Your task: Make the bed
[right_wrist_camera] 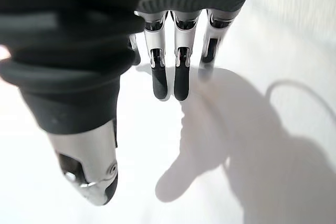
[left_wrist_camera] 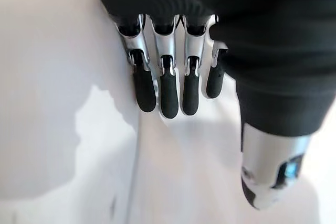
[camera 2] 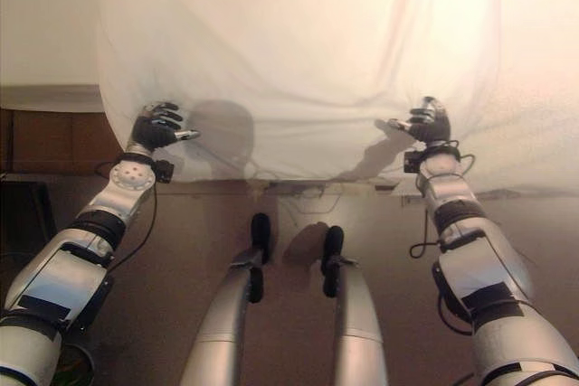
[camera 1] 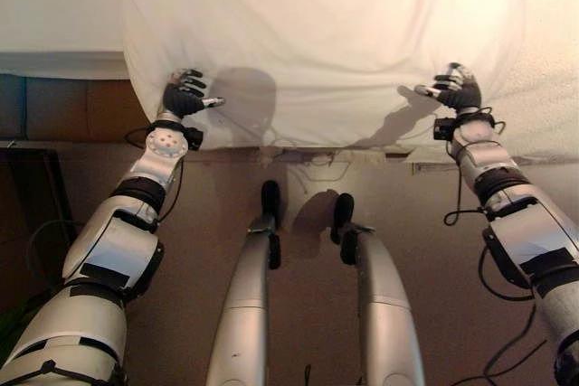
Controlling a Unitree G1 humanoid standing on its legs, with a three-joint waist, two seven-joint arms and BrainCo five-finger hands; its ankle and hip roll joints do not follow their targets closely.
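The bed (camera 1: 54,15) lies across the far side of your view, with a white sheet (camera 1: 317,33) spread over most of it and its near edge hanging down over the bed's side toward the floor (camera 1: 308,223). To the left of the sheet you can see a bare strip of mattress (camera 1: 59,65), and to the right a rougher white cover (camera 1: 552,51) lies beside it, so the sheet does not look centred or squared yet. Long folds run down the cloth toward the two hands, and the hem sags between them; I judge the job to be partway done, with the sheet laid on but smoothing, straightening and any tucking of that hanging edge left to do. Your left hand (camera 1: 184,97) moves above the sheet's near left corner, fingers (left_wrist_camera: 169,95) spread open over the cloth and thumb held apart; whether cloth is caught under the fingertips you cannot tell from the wrist view. Your right hand (camera 1: 460,89) moves just above the sheet near its right edge, fingers (right_wrist_camera: 174,80) likewise spread open with the thumb out to the side, and whether it has a hold on the fabric cannot be told either. No box, basket or other container shows anywhere near the bed, so there are no contents to report.
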